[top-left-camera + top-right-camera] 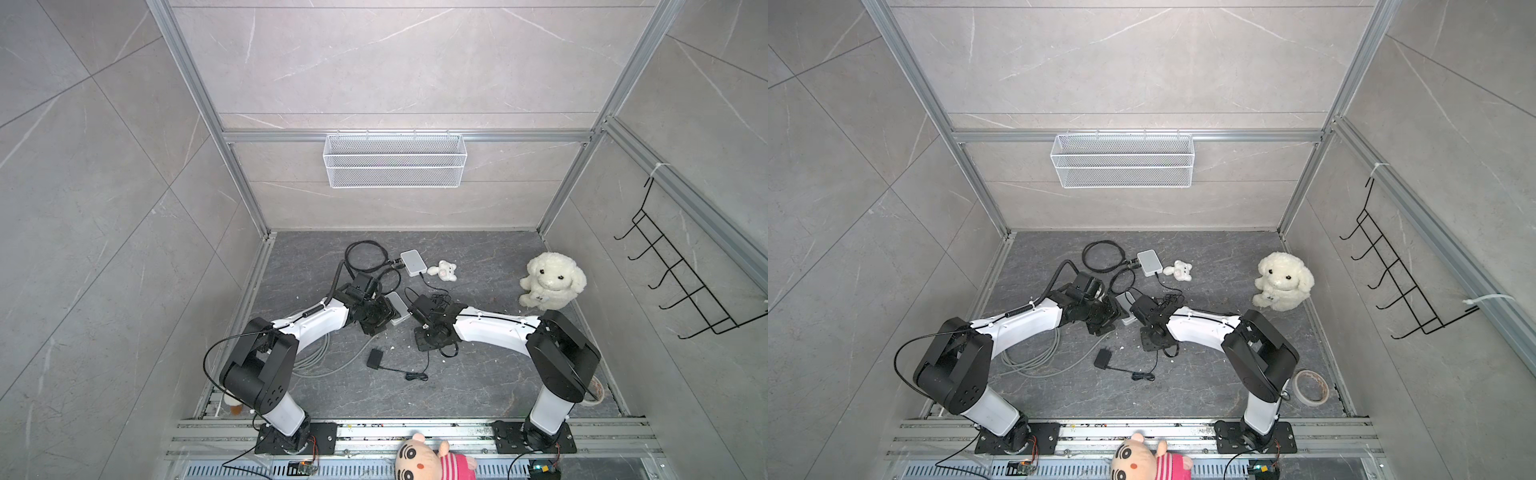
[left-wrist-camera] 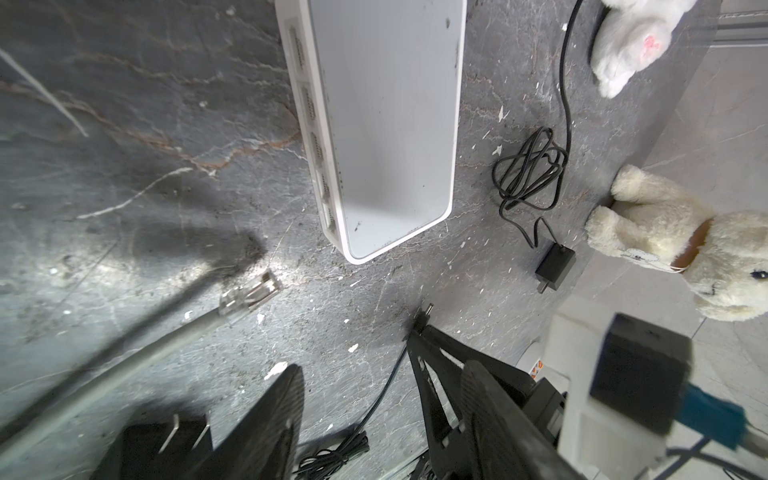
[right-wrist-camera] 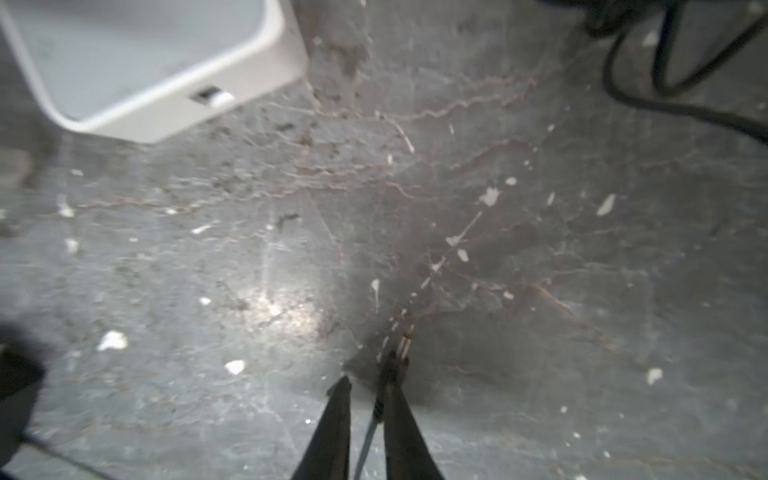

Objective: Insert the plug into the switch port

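Left gripper (image 2: 382,368) stood wide open, nothing in it; grey cable (image 2: 137,357) with clear connector (image 2: 249,297) lay loose on the floor (image 2: 124,166) beside it; switch (image 1: 399,305) sat flat between the two grippers; right gripper (image 3: 368,370), at 4 o'clock of the switch in both top views, nearly closed; plug (image 3: 405,340) at its tips, against one finger (image 3: 399,407); clamped or not, could not tell.

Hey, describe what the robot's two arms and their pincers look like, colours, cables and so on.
The left arm and right arm share white shells, chunky black joints and black base plates, with black cables tied along them. The left pincer has broad black fingers; the right pincer has slim, tapered ones.
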{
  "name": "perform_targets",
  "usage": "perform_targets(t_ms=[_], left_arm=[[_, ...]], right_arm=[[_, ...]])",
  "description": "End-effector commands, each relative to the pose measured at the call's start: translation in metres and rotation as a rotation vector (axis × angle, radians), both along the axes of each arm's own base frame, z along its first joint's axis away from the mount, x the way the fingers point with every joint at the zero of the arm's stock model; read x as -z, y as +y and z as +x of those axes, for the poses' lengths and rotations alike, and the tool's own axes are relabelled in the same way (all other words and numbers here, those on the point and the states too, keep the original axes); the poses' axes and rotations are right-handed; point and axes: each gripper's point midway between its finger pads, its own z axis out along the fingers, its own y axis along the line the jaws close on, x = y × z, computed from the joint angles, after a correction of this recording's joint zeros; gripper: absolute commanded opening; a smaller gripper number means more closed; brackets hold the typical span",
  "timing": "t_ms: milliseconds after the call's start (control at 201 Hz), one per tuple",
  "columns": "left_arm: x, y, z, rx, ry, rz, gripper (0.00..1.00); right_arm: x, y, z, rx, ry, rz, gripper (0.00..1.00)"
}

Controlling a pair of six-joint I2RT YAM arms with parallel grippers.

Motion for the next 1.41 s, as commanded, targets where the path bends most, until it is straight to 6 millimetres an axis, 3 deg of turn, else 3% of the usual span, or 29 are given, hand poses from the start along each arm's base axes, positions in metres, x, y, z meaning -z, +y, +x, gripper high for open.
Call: perform_targets(t_ms=[0, 294, 503, 687, 821, 1090, 1210, 1404], left_arm=[[-0.019, 0.0, 0.007, 0.019, -0.059, -0.001, 0.63], [-0.017, 0.0, 0.009, 0.025, -0.059, -0.003, 0.63], [-0.018, -0.002, 0.01, 0.034, -0.061, -0.006, 0.63], [-0.023, 0.008, 0.012, 0.023, -0.078, 0.021, 0.63], [-0.025, 0.01, 0.013, 0.048, -0.085, 0.045, 0.63], [-0.007, -0.013, 0.003, 0.069, -0.012, -0.02, 0.63], [0.001, -0.02, 0.007, 0.043, 0.011, -0.058, 0.63], [0.013, -0.026, 0.008, -0.003, 0.048, -0.11, 0.63]], right_arm=[[0.01, -0.011, -0.005, 0.031, 0.032, -0.069, 0.19], [-0.001, -0.014, -0.003, 0.055, 0.004, -0.06, 0.24], [0.019, -0.01, -0.015, 0.053, 0.08, -0.053, 0.15], [0.042, -0.025, -0.032, 0.09, 0.144, -0.084, 0.07], [0.052, -0.022, -0.034, 0.013, 0.161, -0.094, 0.03], [-0.013, 0.032, -0.013, -0.311, -0.057, 0.176, 0.04], [-0.025, 0.047, -0.017, -0.379, -0.083, 0.285, 0.03], [-0.033, 0.054, -0.019, -0.404, -0.097, 0.368, 0.03]])
